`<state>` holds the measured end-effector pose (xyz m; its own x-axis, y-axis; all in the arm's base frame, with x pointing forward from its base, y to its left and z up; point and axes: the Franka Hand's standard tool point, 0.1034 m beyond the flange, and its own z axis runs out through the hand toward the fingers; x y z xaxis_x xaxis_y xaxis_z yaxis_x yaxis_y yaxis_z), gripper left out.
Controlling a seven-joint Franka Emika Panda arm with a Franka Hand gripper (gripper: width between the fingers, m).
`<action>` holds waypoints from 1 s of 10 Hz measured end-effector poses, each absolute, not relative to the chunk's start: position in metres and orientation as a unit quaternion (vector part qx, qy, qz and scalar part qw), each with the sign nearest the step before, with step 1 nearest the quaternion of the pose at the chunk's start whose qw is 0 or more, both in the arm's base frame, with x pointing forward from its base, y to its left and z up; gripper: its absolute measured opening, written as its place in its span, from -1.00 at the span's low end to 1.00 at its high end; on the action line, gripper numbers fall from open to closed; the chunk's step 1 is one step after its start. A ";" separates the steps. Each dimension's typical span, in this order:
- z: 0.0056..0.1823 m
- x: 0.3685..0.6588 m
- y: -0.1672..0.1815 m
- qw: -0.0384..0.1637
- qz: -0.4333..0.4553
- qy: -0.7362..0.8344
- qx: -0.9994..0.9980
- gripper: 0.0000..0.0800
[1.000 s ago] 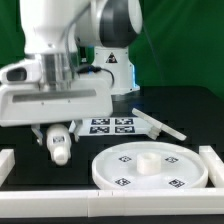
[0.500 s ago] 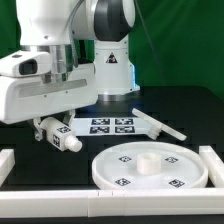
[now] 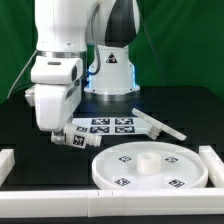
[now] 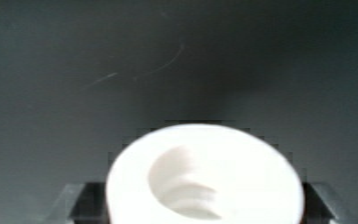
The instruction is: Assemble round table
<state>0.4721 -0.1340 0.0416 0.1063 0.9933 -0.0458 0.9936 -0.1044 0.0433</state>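
Note:
The large rimmed round disc (image 3: 150, 165) lies flat on the black table at the front, toward the exterior view's right, with a raised hub at its centre. My gripper (image 3: 62, 135) is shut on the short thick cylinder leg (image 3: 70, 138) and holds it tilted above the table, to the exterior view's left of the disc. In the wrist view the leg's white end face (image 4: 202, 175) fills the space between the dark fingers (image 4: 83, 205). The cross-shaped foot piece is tilted behind the disc.
The marker board (image 3: 110, 125) lies behind the disc near the robot base. White border rails run along the front (image 3: 60, 203), at the left (image 3: 5, 163) and at the right (image 3: 212, 160). The white foot piece leans diagonally behind the disc.
The arm has swung and turned over the last second: the wrist now stands more upright, and the held leg has moved a little to the exterior view's right, toward the disc.

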 end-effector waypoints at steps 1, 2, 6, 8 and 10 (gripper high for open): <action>0.041 0.471 -0.137 0.034 -0.010 0.699 0.714 0.02; 0.040 0.471 -0.136 0.035 -0.014 0.718 0.695 0.02; 0.037 0.461 -0.121 0.032 -0.050 0.902 0.428 0.02; 0.037 0.457 -0.130 0.027 -0.054 0.927 0.369 0.02; 0.036 0.455 -0.132 0.025 -0.063 0.950 0.304 0.02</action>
<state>0.4555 -0.1321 0.0361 -0.8135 0.5752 -0.0862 0.5816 0.8068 -0.1046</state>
